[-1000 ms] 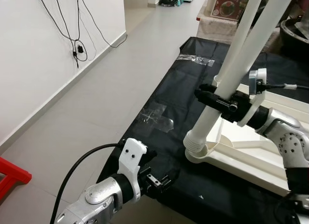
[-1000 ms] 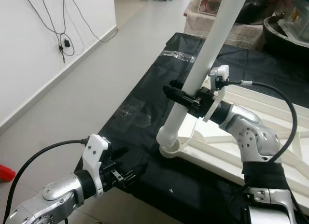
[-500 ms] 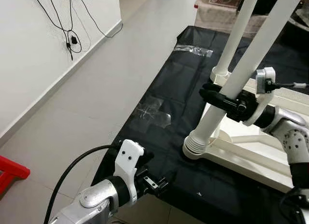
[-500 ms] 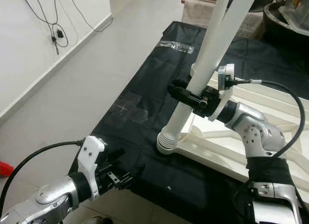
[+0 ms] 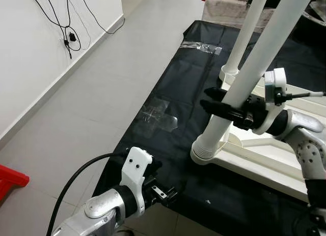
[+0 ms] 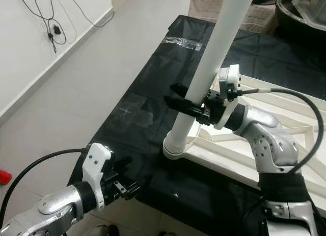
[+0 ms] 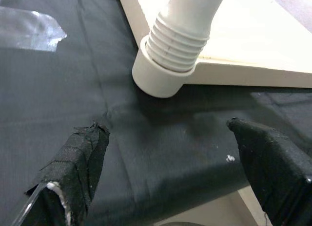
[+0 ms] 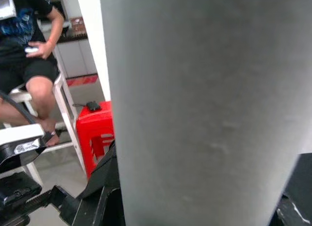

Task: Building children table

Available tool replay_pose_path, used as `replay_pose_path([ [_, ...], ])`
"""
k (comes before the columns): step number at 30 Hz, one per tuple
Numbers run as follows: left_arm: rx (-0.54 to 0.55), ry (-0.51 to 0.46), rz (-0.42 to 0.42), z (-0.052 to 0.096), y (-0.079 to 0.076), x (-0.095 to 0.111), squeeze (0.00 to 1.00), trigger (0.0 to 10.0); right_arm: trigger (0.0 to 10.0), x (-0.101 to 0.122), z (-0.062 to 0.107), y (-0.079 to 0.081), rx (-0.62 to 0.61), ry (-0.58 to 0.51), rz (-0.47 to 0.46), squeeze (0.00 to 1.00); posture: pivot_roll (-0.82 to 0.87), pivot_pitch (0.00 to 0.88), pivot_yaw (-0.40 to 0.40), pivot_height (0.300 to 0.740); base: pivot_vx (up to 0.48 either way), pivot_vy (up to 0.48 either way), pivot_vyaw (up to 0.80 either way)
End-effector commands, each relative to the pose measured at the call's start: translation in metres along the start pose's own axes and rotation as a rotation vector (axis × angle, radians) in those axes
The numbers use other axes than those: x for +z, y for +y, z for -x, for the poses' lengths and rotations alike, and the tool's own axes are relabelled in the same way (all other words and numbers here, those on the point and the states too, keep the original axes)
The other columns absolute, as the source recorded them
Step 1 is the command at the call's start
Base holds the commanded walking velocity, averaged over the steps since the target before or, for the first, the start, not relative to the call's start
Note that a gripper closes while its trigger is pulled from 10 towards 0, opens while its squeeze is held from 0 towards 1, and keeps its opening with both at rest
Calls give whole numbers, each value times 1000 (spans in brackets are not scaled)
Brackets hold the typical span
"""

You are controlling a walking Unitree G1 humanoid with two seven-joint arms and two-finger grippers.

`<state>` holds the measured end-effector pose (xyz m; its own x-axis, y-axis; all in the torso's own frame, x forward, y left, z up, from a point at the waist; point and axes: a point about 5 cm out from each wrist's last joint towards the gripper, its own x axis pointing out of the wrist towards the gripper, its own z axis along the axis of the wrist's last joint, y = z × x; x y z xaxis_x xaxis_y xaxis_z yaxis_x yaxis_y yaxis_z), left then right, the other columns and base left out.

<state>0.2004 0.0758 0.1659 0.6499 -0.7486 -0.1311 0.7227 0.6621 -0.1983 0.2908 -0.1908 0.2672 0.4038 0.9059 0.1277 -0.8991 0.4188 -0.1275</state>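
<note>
Gripping the white table leg (image 5: 239, 96) a little above its ribbed end, the right claw (image 5: 224, 108) has its two black fingers pressed on both sides of the tube. This leg leans to one side, and its threaded end sits in the round socket (image 5: 204, 155) at the near corner of the white tabletop (image 5: 265, 162), which lies upside down on the black sheet (image 5: 173, 93). In the right wrist view the leg (image 8: 209, 109) stands very close to the camera as a wide grey column.

A second white leg (image 5: 243, 37) stands in the far corner of the same tabletop, behind the first one.

Lower and nearer to the robot, the left claw (image 5: 160, 187) hovers over the front edge of the black sheet, spread open and holding nothing. Its left wrist view looks between the two taped fingers (image 7: 80, 162) toward the socket (image 7: 161, 75) with the ribbed end inside.

On the sheet there are patches of clear tape (image 5: 160, 116). Black cables (image 5: 69, 27) hang on the white wall at the left, and a red stool (image 5: 10, 177) stands on the grey floor. In the right wrist view a seated person (image 8: 29, 55) is in the background.
</note>
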Motion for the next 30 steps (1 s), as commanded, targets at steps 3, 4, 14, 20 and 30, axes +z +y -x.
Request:
replay_pose_path([
  [3,-9,21,11,-2,0,-5,0,10000,10000,-10,-7,8,8,43,-13,0,178,205,-53,740,0,0,0],
  [4,-10,20,10,-3,0,-5,0,10000,10000,-12,-8,7,-4,47,-15,0,178,205,-54,740,0,0,0],
  [14,-8,15,8,-4,0,-5,0,10000,10000,-17,-10,17,-24,48,22,0,176,197,-59,740,0,0,0],
  [20,-12,17,6,-5,0,-6,0,10000,10000,-19,-7,30,7,63,43,0,172,188,-59,740,0,0,0],
  [30,-14,18,4,-7,1,-8,0,10000,10000,-30,-9,35,-63,84,-9,0,170,174,-55,740,0,0,0],
])
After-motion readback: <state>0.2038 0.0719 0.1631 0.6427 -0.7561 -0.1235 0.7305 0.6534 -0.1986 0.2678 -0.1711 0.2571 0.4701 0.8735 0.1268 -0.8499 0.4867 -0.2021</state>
